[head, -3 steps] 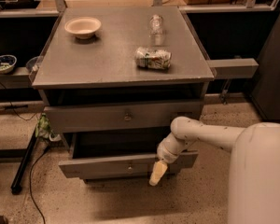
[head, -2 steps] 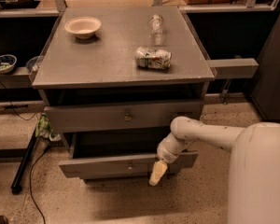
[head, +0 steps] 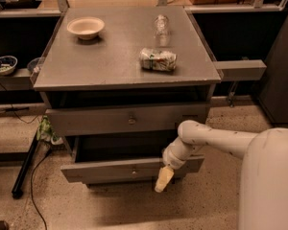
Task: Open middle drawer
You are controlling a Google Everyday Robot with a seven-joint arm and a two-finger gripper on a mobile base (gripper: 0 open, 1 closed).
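The grey cabinet (head: 129, 68) stands in the middle of the camera view. Its middle drawer (head: 105, 170) is pulled out towards me, with a flat grey front, a small round knob (head: 133, 172) and a dark interior (head: 120, 150) showing. The upper drawer (head: 96, 121) above it sticks out only a little. The lowest drawer is hidden under the pulled-out one. My gripper (head: 163, 178), cream-tipped on a white arm (head: 216, 138), hangs in front of the right part of the middle drawer's front, pointing down past its lower edge.
On the cabinet top lie a white bowl (head: 86, 28), a clear bottle (head: 161, 25) and a crushed can (head: 157, 60). A dark shelf with a small bowl (head: 4, 64) is on the left. A black pole (head: 25, 169) and cable lie on the floor at left.
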